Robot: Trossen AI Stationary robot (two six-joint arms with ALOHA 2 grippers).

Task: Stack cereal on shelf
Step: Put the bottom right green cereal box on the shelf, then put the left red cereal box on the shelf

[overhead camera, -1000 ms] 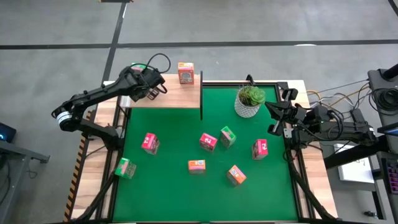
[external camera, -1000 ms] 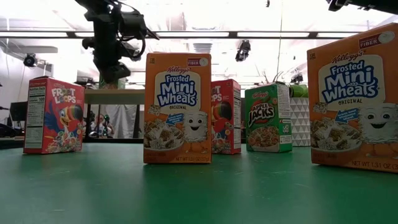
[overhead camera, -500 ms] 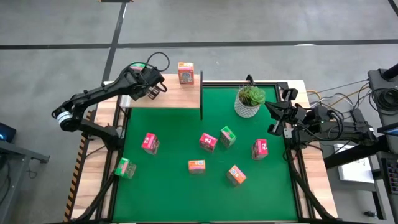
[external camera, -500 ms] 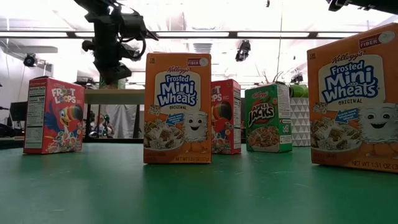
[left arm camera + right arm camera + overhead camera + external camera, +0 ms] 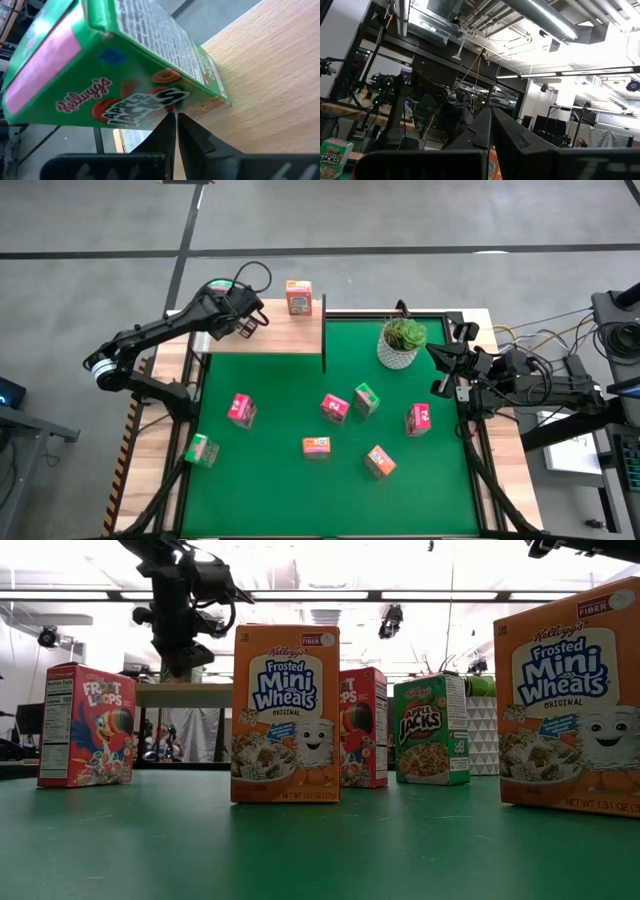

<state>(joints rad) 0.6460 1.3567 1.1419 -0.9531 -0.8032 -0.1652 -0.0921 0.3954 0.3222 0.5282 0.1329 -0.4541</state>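
My left gripper (image 5: 173, 118) is shut and hangs over the left part of the light-wood shelf (image 5: 270, 335). Right before it a green cereal box (image 5: 100, 75) stands upright, its lower edge (image 5: 220, 99) on the plank. An orange cereal box (image 5: 298, 297) stands upright on the shelf's far edge. On the green table stand pink (image 5: 241, 409), green (image 5: 366, 399) and orange (image 5: 317, 445) cereal boxes, among several. My right gripper (image 5: 491, 112) is shut, points upward and waits at the table's right edge (image 5: 440, 360). My left gripper's shut fingertips meet the green box's printed front (image 5: 160, 102), close to the bottom edge that rests on the shelf. The fingers slant down at it from above. The box stands upright, with that lower edge on the plank.
A potted plant (image 5: 401, 343) stands at the far right of the green table, beside the shelf's dark upright (image 5: 323, 330). In the low view, boxes (image 5: 285, 712) stand in a row near the camera. The shelf plank between the two boxes is bare wood.
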